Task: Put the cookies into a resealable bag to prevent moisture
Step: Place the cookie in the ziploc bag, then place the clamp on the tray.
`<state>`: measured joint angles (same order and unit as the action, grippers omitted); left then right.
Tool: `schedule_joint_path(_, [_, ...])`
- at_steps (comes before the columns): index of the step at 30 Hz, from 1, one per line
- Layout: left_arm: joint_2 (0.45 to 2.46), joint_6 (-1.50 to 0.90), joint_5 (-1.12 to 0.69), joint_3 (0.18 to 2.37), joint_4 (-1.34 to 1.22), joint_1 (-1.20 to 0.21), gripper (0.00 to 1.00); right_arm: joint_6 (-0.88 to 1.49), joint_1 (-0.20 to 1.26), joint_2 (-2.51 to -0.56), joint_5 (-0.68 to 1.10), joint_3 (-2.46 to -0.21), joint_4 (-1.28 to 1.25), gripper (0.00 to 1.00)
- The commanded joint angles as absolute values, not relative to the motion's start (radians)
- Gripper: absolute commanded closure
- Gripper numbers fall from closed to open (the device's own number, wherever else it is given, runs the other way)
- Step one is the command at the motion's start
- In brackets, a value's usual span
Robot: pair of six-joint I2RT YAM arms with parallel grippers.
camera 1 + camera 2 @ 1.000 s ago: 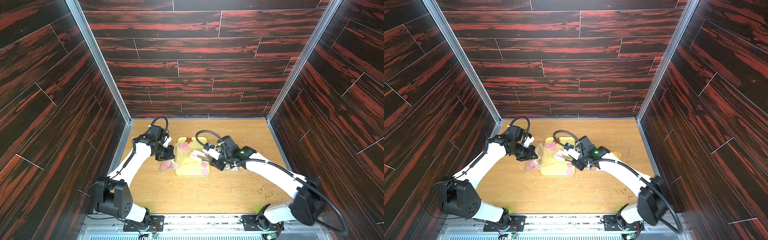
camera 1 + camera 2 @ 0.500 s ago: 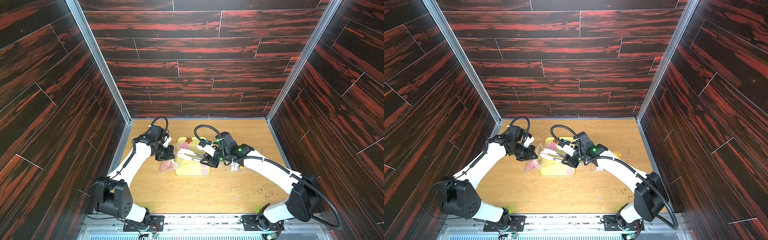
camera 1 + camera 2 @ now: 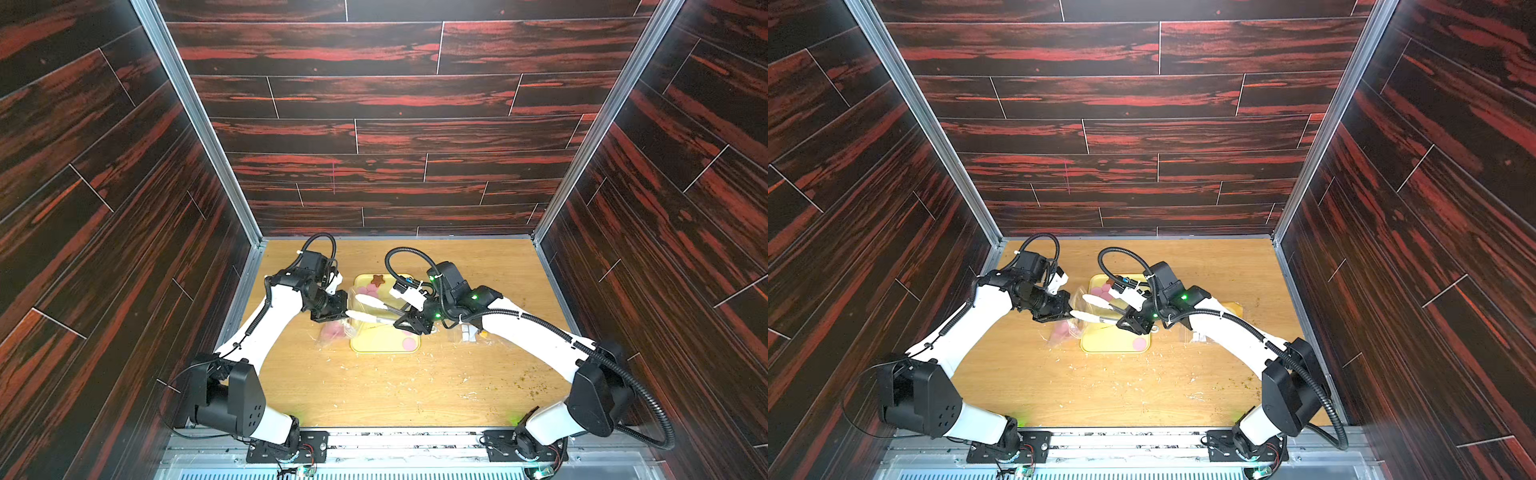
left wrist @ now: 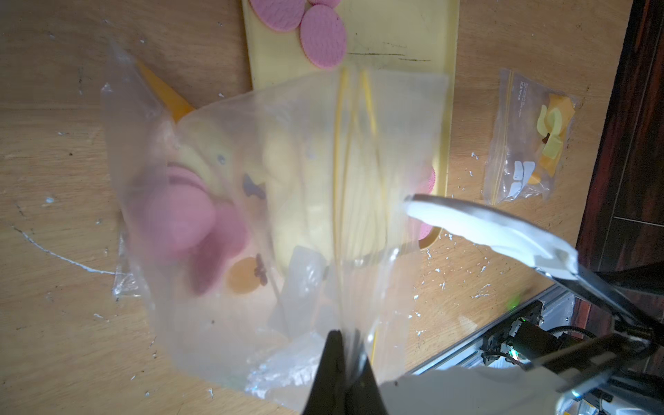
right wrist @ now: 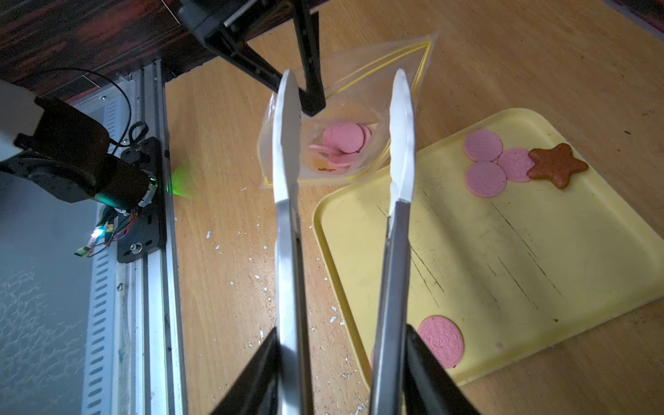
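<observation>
The clear resealable bag point(image 5: 352, 107) hangs with its mouth open, and my left gripper point(image 4: 345, 345) is shut on its rim. Several pink cookies point(image 5: 345, 138) lie inside it. My right gripper point(image 5: 341, 334), part open, holds metal tongs point(image 5: 287, 233). Their white tips are spread on either side of the bag's mouth, with nothing between them. On the yellow tray point(image 5: 503, 251) lie three pink cookies point(image 5: 483, 145), a brown star cookie point(image 5: 557, 165) and two more pink cookies point(image 5: 440, 341). In both top views the tongs point(image 3: 370, 307) point(image 3: 1096, 309) reach from the tray to the bag point(image 3: 336, 330).
A second clear bag with yellow print point(image 4: 528, 140) lies flat on the wooden table to the right of the tray point(image 3: 386, 345), under my right arm. White crumbs are scattered in front of the tray. Dark wooden walls close in the table on three sides.
My right arm has carried the tongs leftward from over the tray to the bag's mouth, and their tips have spread wider. The left arm and the bag have not moved.
</observation>
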<state>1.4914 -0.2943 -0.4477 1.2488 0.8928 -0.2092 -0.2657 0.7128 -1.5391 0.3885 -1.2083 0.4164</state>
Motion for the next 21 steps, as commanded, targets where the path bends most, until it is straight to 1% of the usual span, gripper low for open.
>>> schedule_joint_path(1, [1.465,-0.273,-0.44,1.275,0.915,-0.205,1.0,-0.268,0.693,-1.46,0.376,-1.188,0.402,0.48])
schedule_joint_path(7, [1.448,-0.272,-0.441,1.288,0.932,-0.205,1.0,-0.208,0.576,-1.307,0.208,-1.061,0.46,0.49])
schedule_joint_path(10, [1.436,-0.279,-0.442,1.294,0.926,-0.204,1.0,-0.197,0.568,-1.258,0.094,-1.014,0.498,0.48])
schedule_joint_path(13, [1.43,-0.286,-0.45,1.299,0.926,-0.205,1.0,-0.18,0.564,-1.243,0.031,-0.966,0.474,0.49])
schedule_joint_path(15, [1.42,-0.295,-0.457,1.299,0.923,-0.206,1.0,-0.15,0.564,-1.257,0.02,-0.934,0.424,0.49])
schedule_joint_path(19, [1.399,-0.309,-0.438,1.295,0.916,-0.206,1.0,-0.077,0.578,-1.33,0.112,-0.875,0.226,0.48])
schedule_joint_path(21, [1.391,-0.313,-0.433,1.293,0.915,-0.206,1.0,-0.072,0.597,-1.39,0.127,-0.858,0.125,0.48])
